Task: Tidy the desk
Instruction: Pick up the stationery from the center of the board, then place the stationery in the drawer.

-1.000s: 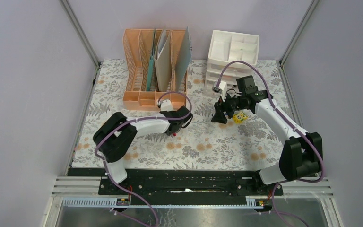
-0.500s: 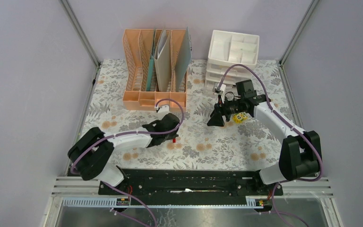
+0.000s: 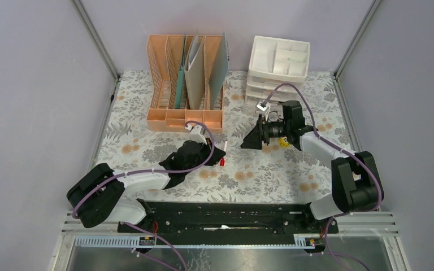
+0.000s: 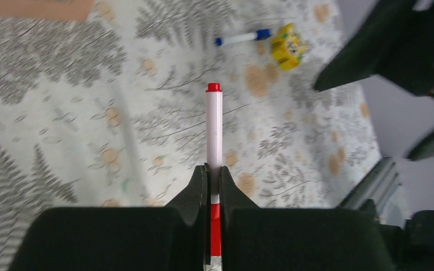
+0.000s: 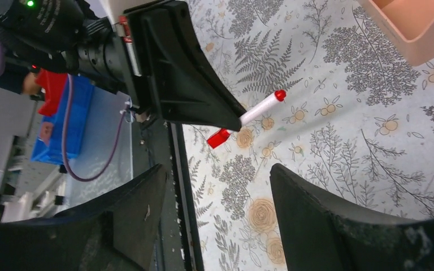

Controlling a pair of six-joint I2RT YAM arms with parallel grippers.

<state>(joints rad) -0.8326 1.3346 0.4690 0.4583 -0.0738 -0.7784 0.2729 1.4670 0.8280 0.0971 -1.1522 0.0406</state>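
The desk (image 3: 135, 121) is a tabletop under pale cloth with a fern and flower print. My left gripper (image 3: 219, 154) hangs low over its middle, shut on a white marker with red ends (image 4: 214, 130) that points away from the jaws. In the left wrist view, that gripper (image 4: 213, 169) has the marker's barrel pinched between its tips. My right gripper (image 3: 251, 140) stands open a little to the right, facing the left one. The right wrist view shows its fingers (image 5: 217, 169) empty, with the marker (image 5: 259, 108) beyond. A blue-capped pen (image 4: 242, 38) and a small yellow toy (image 4: 289, 46) lie on the cloth by the right arm.
A peach file rack (image 3: 172, 84) holding folders stands at the back left, with a low tray section (image 3: 175, 119) in front. A white drawer unit (image 3: 277, 62) stands at the back right. A black rail (image 3: 226, 212) runs along the near edge. Frame posts mark the back corners.
The left arm has lifted the marker and carried it slightly to the right. The right gripper has moved left, turned to face the left one, and opened slightly wider.
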